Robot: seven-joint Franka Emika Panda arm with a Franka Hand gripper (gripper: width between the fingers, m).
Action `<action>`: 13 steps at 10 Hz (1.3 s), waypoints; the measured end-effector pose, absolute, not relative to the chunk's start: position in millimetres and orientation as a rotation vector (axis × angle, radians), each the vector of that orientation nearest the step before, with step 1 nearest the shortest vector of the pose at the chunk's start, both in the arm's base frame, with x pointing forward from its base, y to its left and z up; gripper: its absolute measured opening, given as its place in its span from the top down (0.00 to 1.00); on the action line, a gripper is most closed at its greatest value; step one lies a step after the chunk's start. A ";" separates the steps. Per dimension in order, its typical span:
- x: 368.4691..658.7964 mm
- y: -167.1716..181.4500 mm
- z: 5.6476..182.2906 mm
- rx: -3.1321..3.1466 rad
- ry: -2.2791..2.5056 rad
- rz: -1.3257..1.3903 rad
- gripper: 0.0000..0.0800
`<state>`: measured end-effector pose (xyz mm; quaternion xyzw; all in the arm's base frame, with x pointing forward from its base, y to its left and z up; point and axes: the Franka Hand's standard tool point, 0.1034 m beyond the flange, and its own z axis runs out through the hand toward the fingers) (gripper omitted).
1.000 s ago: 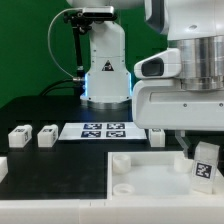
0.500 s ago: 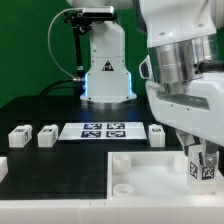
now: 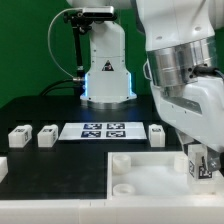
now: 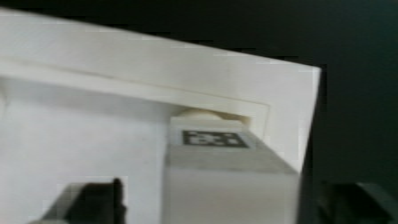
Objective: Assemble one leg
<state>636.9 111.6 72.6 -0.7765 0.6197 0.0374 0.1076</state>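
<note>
**Inspector:** Start at the fingers. What do you have?

**Operator:** I read the gripper (image 3: 203, 163) as letting go of the leg (image 3: 203, 162). In the wrist view the leg (image 4: 226, 172) stands between the two dark fingers (image 4: 93, 203), its tagged face toward the camera. I cannot see the pads actually touching it, so "letting go" is my judgement.

**Inspector:** Its long axis?

**Operator:** Running straight out from the fingers, roughly upright in the exterior view, perhaps slightly tilted.

**Inspector:** And beyond its tip?

**Operator:** The corner of the white tray-like piece (image 4: 107, 100). A rounded socket (image 4: 217, 115) sits right at the leg's far end, directly ahead along that axis. Whether the tip is already inside or only just beside it, I cannot tell.

**Inspector:** So the next move depends on what?

**Operator:** On axis and socket staying in line, I judge. Further out, spare legs (image 3: 46, 135) lie near the marker board (image 3: 100, 130), well apart from the fingers.
</note>
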 end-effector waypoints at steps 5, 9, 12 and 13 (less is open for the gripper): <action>637.0 115.7 75.2 -2.844 0.900 0.058 0.19; 636.9 113.0 74.7 -3.041 0.051 -0.011 0.19; 636.6 112.7 74.5 -3.038 0.134 -0.006 0.30; 636.5 113.0 74.4 -3.033 0.207 -0.002 0.47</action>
